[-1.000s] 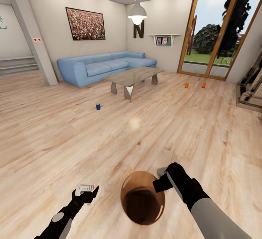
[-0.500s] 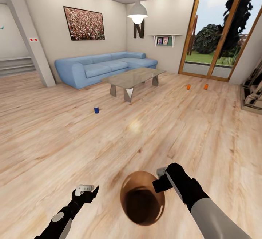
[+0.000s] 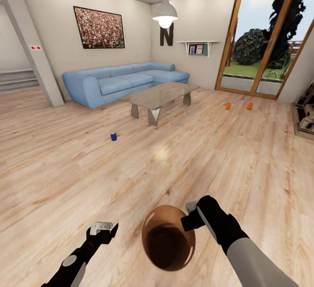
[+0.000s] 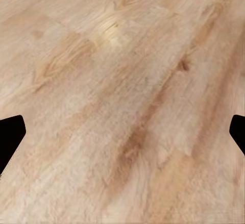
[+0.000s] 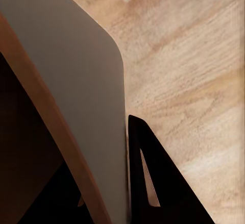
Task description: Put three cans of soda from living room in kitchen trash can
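In the head view, two orange cans of soda (image 3: 228,107) (image 3: 249,106) stand on the plank floor of the living room, far ahead on the right by the glass doors (image 3: 261,38). My right gripper (image 3: 188,219) is shut on the rim of the copper-brown tash can (image 3: 160,213), held low in front of me with its dark mouth facing up. The right wrist view shows that rim (image 5: 51,117) up close beside a black finger (image 5: 158,183). My left gripper (image 3: 104,230) hangs open and empty over bare floor, left of the pail; its fingertips (image 4: 10,132) are spread wide.
A small blue can (image 3: 113,136) stands on the floor ahead left. A glass-topped low table (image 3: 159,95) sits in front of a blue sofa (image 3: 117,82). A wooden rack (image 3: 307,114) is at the right edge, stairs (image 3: 17,80) at the far left. Wide plank floor lies between me and the cans.
The whole view has shifted as the camera moved; the room's things now sit slightly lower and further apart. Both arms and the pail keep the same pose relative to me.
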